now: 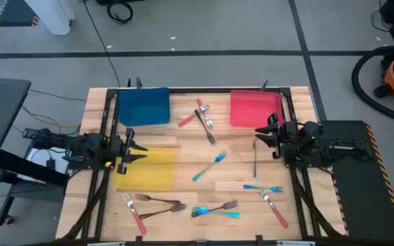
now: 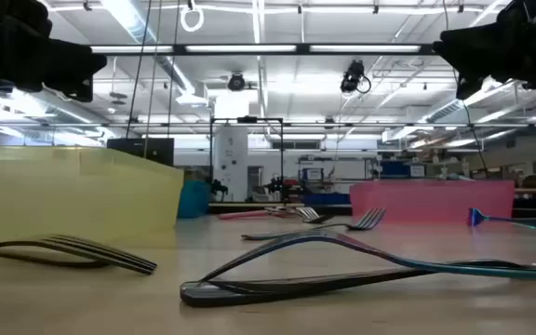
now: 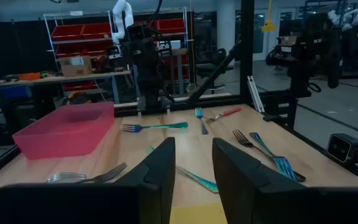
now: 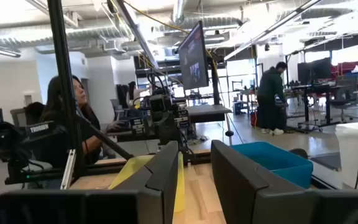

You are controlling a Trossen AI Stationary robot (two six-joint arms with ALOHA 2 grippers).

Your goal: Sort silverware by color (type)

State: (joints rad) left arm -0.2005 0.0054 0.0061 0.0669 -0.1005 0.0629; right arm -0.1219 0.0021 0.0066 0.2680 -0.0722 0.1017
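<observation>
Wooden table (image 1: 183,147) carries blue tray (image 1: 143,106) and red tray (image 1: 254,108) at far corners, yellow tray (image 1: 146,169) near left edge. Left gripper (image 1: 139,148) hovers over yellow tray's edge, jaws parted, empty. Right gripper (image 1: 261,132) hangs near red tray, jaws parted, empty. Silverware scattered on bare wood: red-handled forks (image 1: 191,117), dark fork (image 1: 254,158) beside right gripper, teal forks (image 1: 208,167) mid-table and toward near edge.

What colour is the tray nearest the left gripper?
Yellow; the tray beside the left gripper shows best in the high view.
</observation>
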